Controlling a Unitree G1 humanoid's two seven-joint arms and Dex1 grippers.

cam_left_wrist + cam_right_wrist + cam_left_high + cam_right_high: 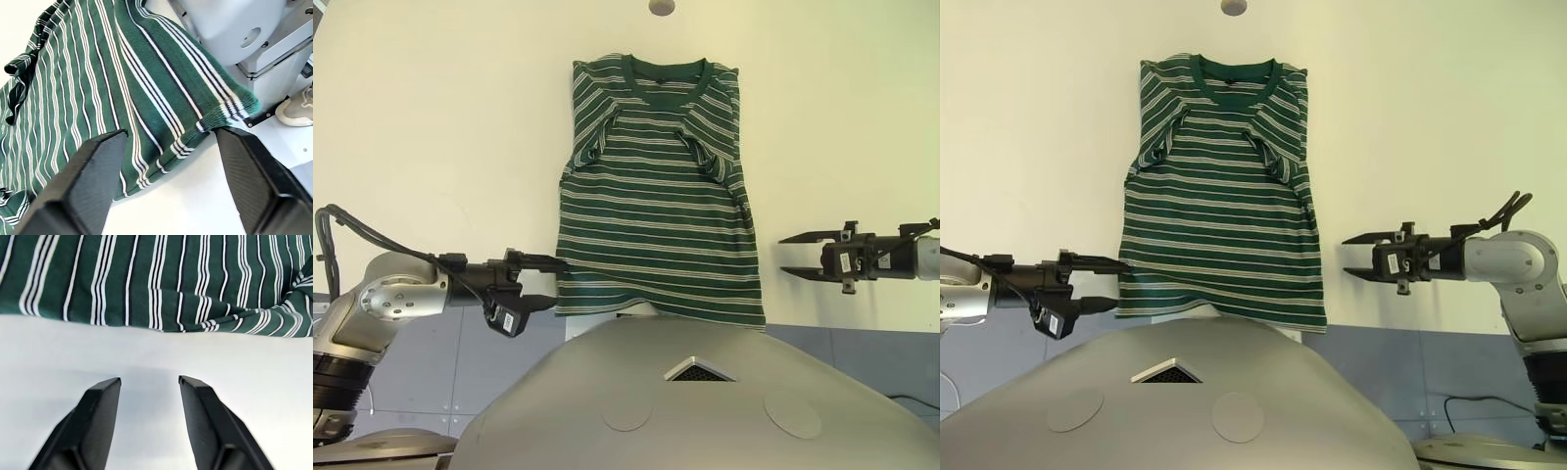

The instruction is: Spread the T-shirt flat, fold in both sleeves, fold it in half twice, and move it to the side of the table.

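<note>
Green with thin white stripes, the T-shirt [656, 215] lies flat on the pale worktop [440, 117], with its collar [666, 70] at the far end and its hem [705, 304] along the near edge. We see both sleeves folded in over the chest: the left sleeve [590, 147] and the right sleeve [712, 159] each lie on the front of the shirt, just below the collar. Our left tool [558, 281] sits at the shirt's near left corner with its fingers [93, 166] spread wide. In the left wrist view the hem corner lies between them, and we cannot tell whether either finger touches the cloth. Our right tool [783, 255] hangs to the right of the shirt, apart from its side edge and level with the lower part of the body. Its fingers [98, 416] stand open as well, over bare worktop, gripping nothing. A small grey round thing [661, 6] sits on the worktop beyond the collar
</note>
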